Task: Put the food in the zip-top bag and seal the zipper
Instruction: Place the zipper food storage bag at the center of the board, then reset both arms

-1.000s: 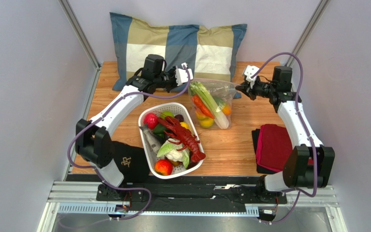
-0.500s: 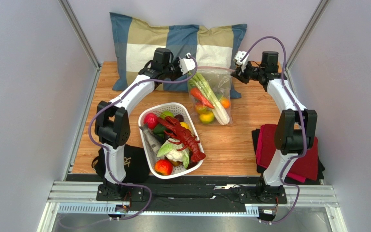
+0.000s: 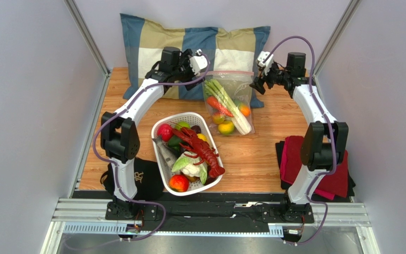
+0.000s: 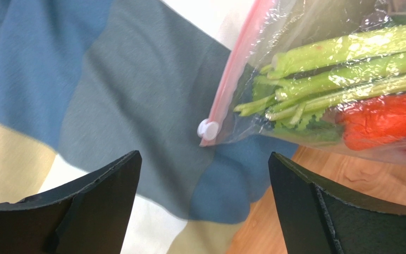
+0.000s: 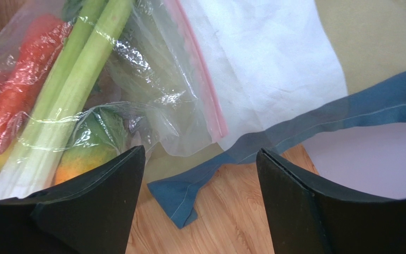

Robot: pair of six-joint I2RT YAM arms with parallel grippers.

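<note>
The clear zip-top bag (image 3: 230, 103) lies with its mouth against the pillow, holding the food: a green stalk (image 3: 226, 103), a red chili (image 3: 215, 105), an orange (image 3: 244, 111) and a yellow-green fruit (image 3: 225, 127). Its pinkish zipper (image 3: 229, 73) runs across the top, and a white slider (image 4: 208, 128) sits at the end nearest my left gripper. My left gripper (image 3: 199, 62) hovers open just off the bag's top left corner, with nothing between its fingers (image 4: 104, 185). My right gripper (image 3: 259, 80) is open off the top right corner, clear of the zipper (image 5: 200, 79).
A blue, tan and white checked pillow (image 3: 152, 50) leans against the back wall. A white slotted basket (image 3: 159, 159) with a red lobster (image 3: 202, 151) and several toy foods stands at the centre front. Folded red cloth (image 3: 305, 159) lies right, a black cloth (image 3: 141, 177) front left.
Both grippers have opened and let go of the bag's top corners. The bag has settled back against the pillow, and both grippers have drawn slightly away from it.
</note>
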